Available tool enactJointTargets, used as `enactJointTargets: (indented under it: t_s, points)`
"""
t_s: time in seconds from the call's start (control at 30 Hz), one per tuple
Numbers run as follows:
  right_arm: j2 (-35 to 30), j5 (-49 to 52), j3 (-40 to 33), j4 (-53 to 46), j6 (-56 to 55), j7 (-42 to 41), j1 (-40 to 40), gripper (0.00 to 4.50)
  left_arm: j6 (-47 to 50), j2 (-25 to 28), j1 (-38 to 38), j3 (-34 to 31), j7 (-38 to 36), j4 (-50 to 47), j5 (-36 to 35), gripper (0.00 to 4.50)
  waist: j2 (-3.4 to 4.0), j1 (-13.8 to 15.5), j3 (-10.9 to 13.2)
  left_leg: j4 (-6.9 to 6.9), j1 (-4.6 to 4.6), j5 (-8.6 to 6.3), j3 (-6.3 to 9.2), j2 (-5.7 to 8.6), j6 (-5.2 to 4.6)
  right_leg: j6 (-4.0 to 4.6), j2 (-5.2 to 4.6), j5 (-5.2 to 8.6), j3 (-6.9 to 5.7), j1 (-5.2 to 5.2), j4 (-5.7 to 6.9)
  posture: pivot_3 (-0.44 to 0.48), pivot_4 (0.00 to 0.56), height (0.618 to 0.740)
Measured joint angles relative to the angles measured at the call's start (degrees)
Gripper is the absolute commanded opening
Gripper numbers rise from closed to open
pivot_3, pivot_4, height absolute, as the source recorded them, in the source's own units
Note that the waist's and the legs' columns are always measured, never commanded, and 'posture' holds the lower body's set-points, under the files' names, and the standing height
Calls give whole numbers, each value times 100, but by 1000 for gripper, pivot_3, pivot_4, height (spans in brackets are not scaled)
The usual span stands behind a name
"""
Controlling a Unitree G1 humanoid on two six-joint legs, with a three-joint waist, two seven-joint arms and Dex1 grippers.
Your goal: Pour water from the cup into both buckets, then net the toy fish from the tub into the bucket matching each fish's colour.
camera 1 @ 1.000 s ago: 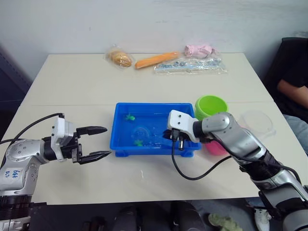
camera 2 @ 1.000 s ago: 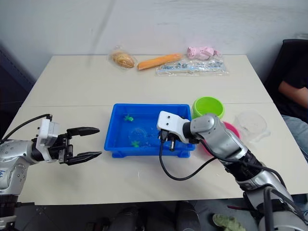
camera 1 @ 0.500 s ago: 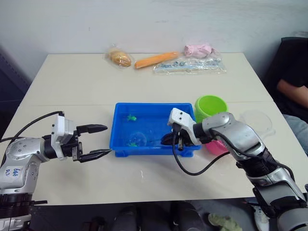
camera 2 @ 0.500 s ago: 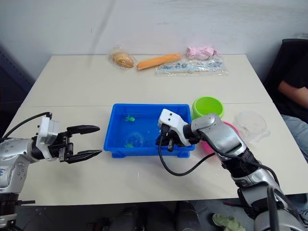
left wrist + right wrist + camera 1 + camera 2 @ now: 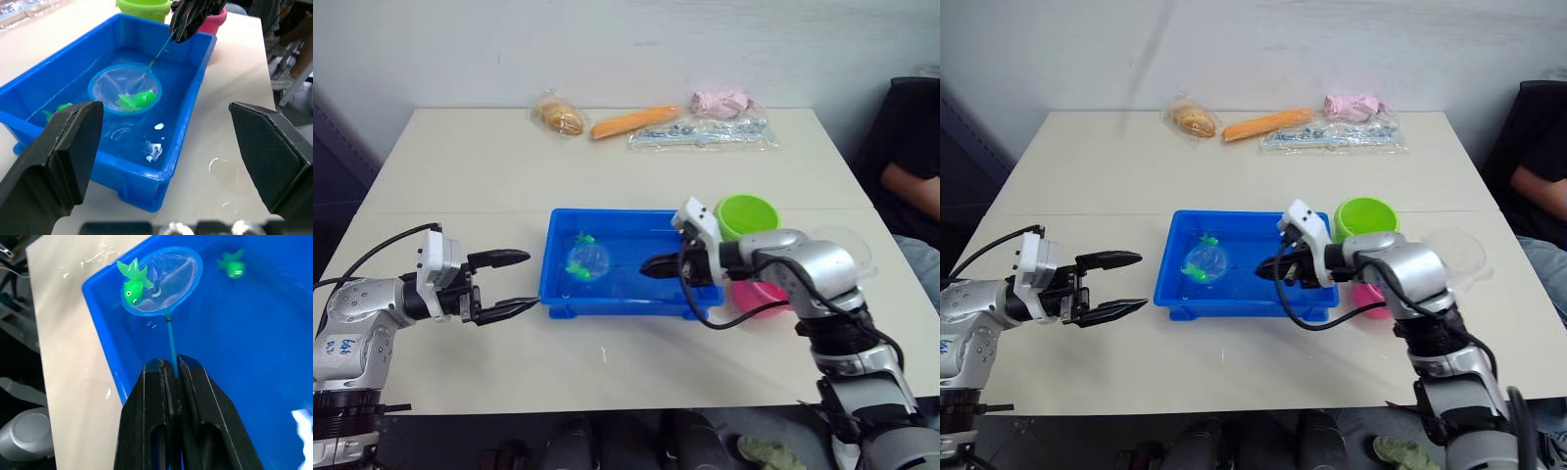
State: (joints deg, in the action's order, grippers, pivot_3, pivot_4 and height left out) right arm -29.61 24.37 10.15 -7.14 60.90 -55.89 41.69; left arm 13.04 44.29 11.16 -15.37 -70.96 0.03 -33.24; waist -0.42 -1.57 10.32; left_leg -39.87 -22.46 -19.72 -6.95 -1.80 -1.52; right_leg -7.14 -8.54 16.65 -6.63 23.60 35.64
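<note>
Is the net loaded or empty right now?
Loaded: a green fish lies in the net, held by the right pincer over the tub.

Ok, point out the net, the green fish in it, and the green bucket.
net (image 5: pixel 168 281), right wrist view, on its mesh.
green fish (image 5: pixel 133 288), right wrist view, on its body.
green bucket (image 5: pixel 1365 217), right eye view, on its inside.

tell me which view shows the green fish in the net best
The right wrist view: the green fish lies sharp on the net rim, eye visible. The left wrist view shows it smaller; the head views show a green speck.

Bright, even light; soft shadows; sharp focus.
</note>
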Motion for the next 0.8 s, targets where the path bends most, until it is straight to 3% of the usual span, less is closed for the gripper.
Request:
enactJointTargets:
  t_s: [0.3, 0.43, 0.53, 0.8]
  points:
    - [-1233, 1076, -2060, -1707, 884, 267, -1440, 0, 586, -851, 690, 251, 944, -985, -557, 4432, -1, 110, 0, -1, 2, -1, 5, 3, -2, -3, -1, -2, 4, -10, -6, 0, 150, 740]
    - [-1428, 1427, -3126, -1940, 1319, 621, -1745, 0, 1042, -972, 1010, 425, 1652, -1082, -511, 4432, -1, 129, 0, 0, 9, 0, 2, 1, 0, -3, 3, -2, 9, -12, -2, 0, 150, 740]
    - [-1640, 1543, -3790, -1972, 1393, 790, -2090, 0, 1078, -1112, 1139, 553, 1643, -1067, -521, 4432, -1, 155, 0, 1, 7, 0, 1, 3, -1, -3, 4, -2, 9, -12, -6, 0, 150, 740]
    - [-1993, 1117, -4318, -1653, 745, 1381, -2640, 0, 1137, -1616, 1633, 724, 1726, -824, -641, 4432, -1, 170, 0, -3, 7, 2, -1, 10, -4, -6, 5, -3, 14, -15, -8, 0, 150, 740]
